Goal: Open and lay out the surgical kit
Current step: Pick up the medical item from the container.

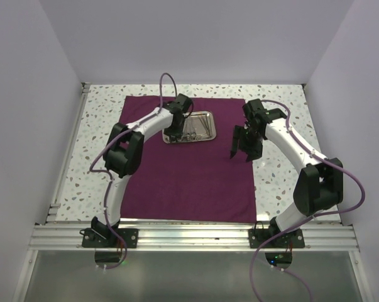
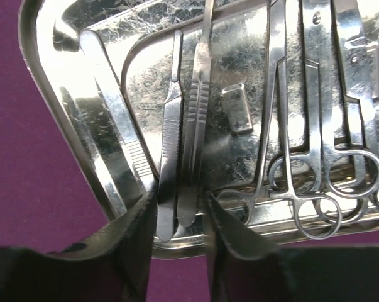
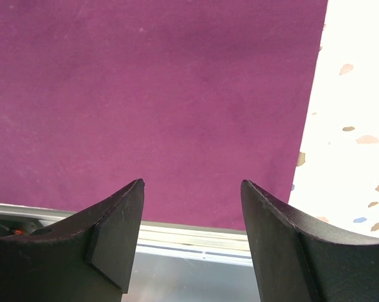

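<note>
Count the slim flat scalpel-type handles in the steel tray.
2: one slim flat steel handle and a second handle right of it, near ends between the fingers of the left gripper. More may lie off-frame.

Bright, even; hvy glare on tray

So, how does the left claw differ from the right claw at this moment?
The left claw is close over the steel tray; the right claw hangs over bare maroon cloth. The left claw closely flanks two flat handles; the right claw stands wider and holds nothing. Both are black and point downward.
</note>
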Available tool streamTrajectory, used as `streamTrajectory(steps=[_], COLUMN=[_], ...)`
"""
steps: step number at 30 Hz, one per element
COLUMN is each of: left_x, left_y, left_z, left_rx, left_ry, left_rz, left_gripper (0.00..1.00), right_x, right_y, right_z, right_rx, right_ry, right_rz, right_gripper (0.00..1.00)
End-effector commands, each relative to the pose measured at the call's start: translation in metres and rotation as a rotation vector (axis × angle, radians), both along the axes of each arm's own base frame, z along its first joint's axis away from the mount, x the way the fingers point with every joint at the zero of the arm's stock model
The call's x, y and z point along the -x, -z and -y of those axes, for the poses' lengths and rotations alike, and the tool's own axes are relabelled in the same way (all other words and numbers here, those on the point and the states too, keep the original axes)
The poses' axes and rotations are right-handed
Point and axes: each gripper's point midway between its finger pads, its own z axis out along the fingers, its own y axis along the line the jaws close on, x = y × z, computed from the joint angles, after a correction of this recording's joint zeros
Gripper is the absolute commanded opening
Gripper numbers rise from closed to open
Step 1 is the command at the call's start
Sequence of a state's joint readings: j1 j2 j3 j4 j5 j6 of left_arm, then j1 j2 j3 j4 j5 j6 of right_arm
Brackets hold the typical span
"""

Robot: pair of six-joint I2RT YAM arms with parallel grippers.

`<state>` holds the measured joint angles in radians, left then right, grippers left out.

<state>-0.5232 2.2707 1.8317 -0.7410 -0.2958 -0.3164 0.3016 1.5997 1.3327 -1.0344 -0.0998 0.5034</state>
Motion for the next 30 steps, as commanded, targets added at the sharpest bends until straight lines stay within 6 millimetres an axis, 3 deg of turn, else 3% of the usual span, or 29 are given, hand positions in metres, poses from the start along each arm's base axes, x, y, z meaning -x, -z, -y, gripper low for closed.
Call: streamTrajectory(steps=[1,6,9,13,16,25,28,30], left_x=[0.006,0.016,0.022,0.020,0.011,-0.019,-0.020,-0.014], left_y=[0.029,0.046,0.054,0.050,0.031,-0.064,-0.087,-0.092], left_z=[-0.008,-0.011,-0.011,-0.009,-0.007,0.008,0.009,0.007], left_rx=[0.079,0.103,0.108,0.113,0.122,0.203,0.219,0.218], left_ry=[-0.041,-0.041,-0.035,-0.025,-0.016,0.001,0.000,-0.010], left_rz=[-0.077,-0.122,-0.148,-0.141,-0.101,0.070,0.102,0.101], left_gripper=[0.35,0.17,0.00,0.00,0.00,0.00,0.00,0.00], right_x=[0.004,0.004,0.005,0.003,0.003,0.001,0.002,0.004], right_y=[0.000,0.000,0.001,0.002,0.002,0.000,-0.003,-0.004], right_z=[0.007,0.008,0.009,0.008,0.007,0.005,0.005,0.006], right_rx=[0.027,0.039,0.043,0.039,0.033,0.022,0.020,0.022], right_ry=[-0.013,-0.018,-0.018,-0.013,-0.011,-0.009,-0.008,-0.010], right_rz=[-0.010,-0.017,-0.024,-0.025,-0.024,-0.013,-0.006,-0.005], right_gripper=[0.66,0.65,0.64,0.62,0.61,0.59,0.58,0.58])
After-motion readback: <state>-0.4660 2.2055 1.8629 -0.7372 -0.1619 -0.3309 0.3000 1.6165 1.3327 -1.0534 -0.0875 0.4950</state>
